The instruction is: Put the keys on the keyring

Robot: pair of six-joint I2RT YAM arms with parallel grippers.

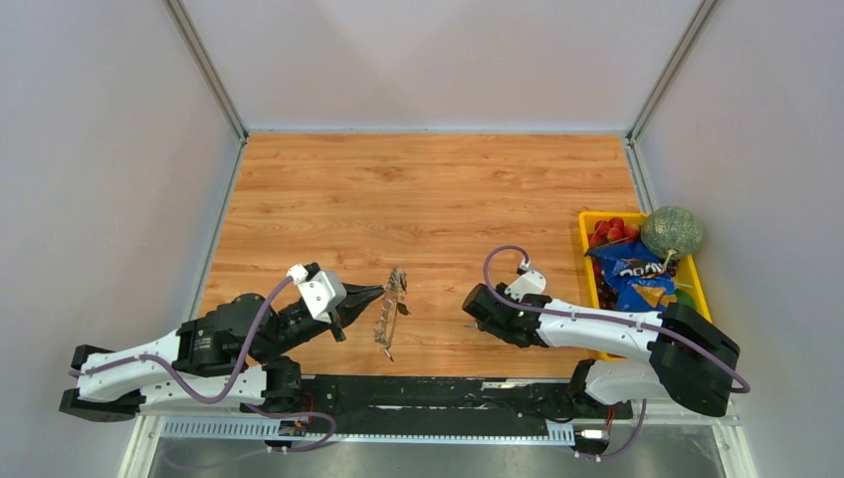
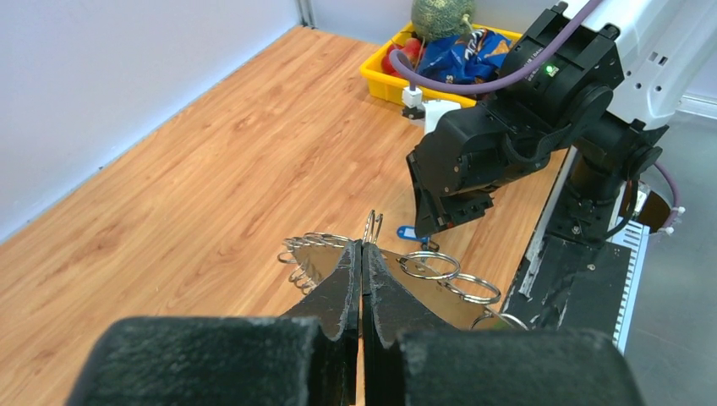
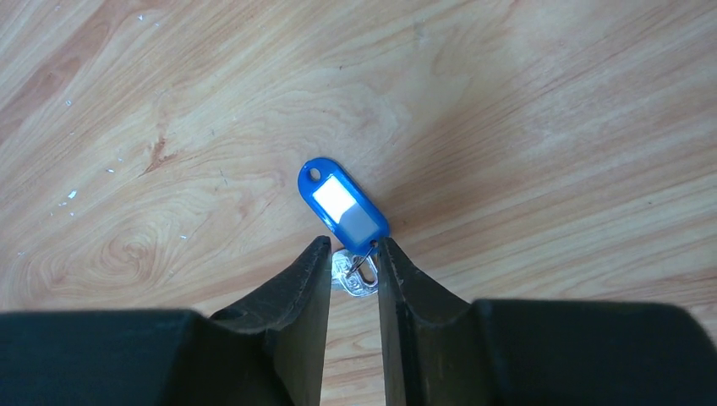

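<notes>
**Clerk:** Item one, keyring [image 1: 394,305] – location?

**Checker:** Pinched edge-on in the left gripper [image 1: 378,293], jaws closed flat on it. It is held off the table [image 1: 438,189], between the two arms.

**Clerk:** Item two, keys.

**Checker:** One accounted for: a small metal key [image 3: 353,277] with a blue tag [image 3: 342,205], lying on the wood. The right gripper [image 3: 353,247] is down over it, fingers narrowly apart on either side of the key. I cannot tell whether they are actually pinching it. No other keys can be made out in any view.

**Clerk:** Progress?

**Checker:** Early, by my reading. The hoop is presented and the key is at the pick-up stage. No key is seen threaded, so lifting, aligning and threading all remain.

**Clerk:** Differences between views?

**Checker:**
- The right wrist view alone shows the key, and how the tag sticks out ahead of the fingertips.
- The left wrist view alone shows several small rings [image 2: 429,265] hanging on the hoop either side of the closed fingers, with the blue tag under the other arm's tip.
- The top view shows the gap between the two grippers – near, not touching – and a yellow bin [image 1: 587,221] of groceries at the right edge.
</notes>
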